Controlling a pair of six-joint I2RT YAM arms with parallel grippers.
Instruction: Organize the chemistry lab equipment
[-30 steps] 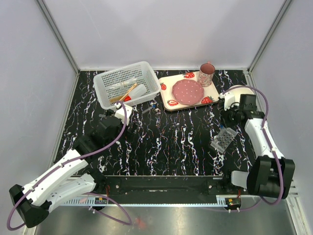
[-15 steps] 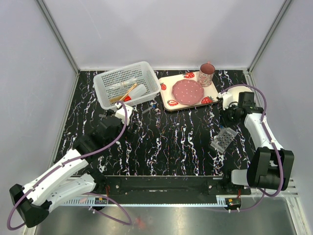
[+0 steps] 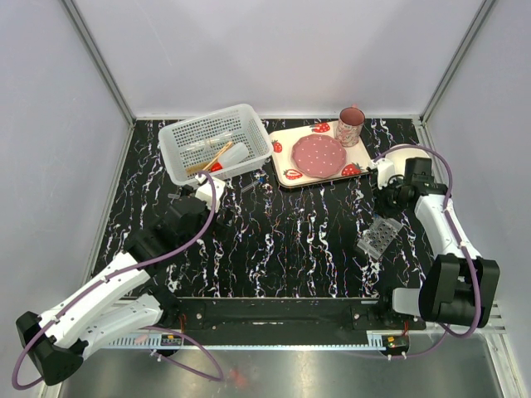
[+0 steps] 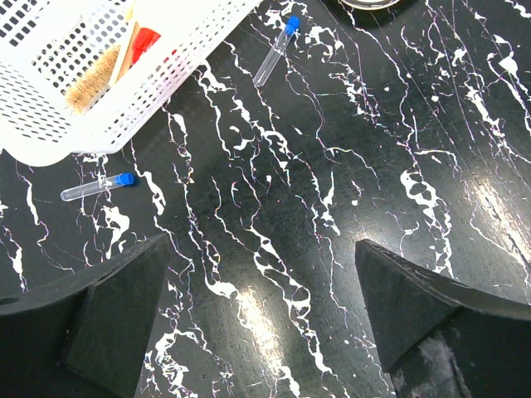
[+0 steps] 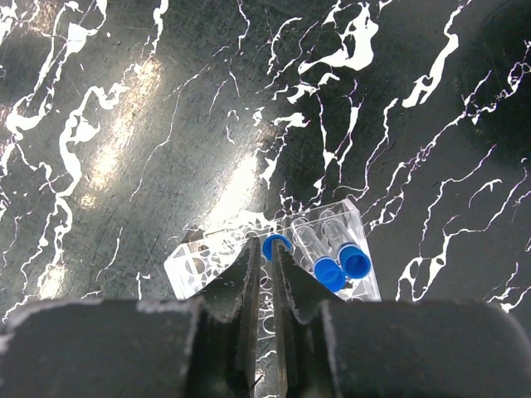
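Note:
The clear grid tube rack (image 5: 274, 274) lies on the black marbled table, also seen from above (image 3: 379, 235). It holds three blue-capped vials (image 5: 332, 269); one cap (image 5: 276, 242) shows just past my right gripper's tips. My right gripper (image 5: 264, 242) hangs above the rack with its jaws closed to a thin slit, nothing between them; it also shows in the top view (image 3: 388, 199). My left gripper (image 4: 259, 249) is open and empty over bare table. Two loose blue-capped vials (image 4: 98, 187) (image 4: 276, 51) lie near the white basket (image 4: 50, 124).
The white mesh basket (image 3: 249, 112) at the back left holds a red-capped squeeze bottle (image 3: 228, 157), a wooden-handled brush (image 3: 217, 153) and clear tubes (image 3: 203, 143). A strawberry-print tray (image 3: 286, 137) with a pink plate (image 3: 319, 155) and a mug (image 3: 351, 126) stands at the back.
My right arm has shifted slightly toward the back of the table, away from the rack. The left arm has not moved.

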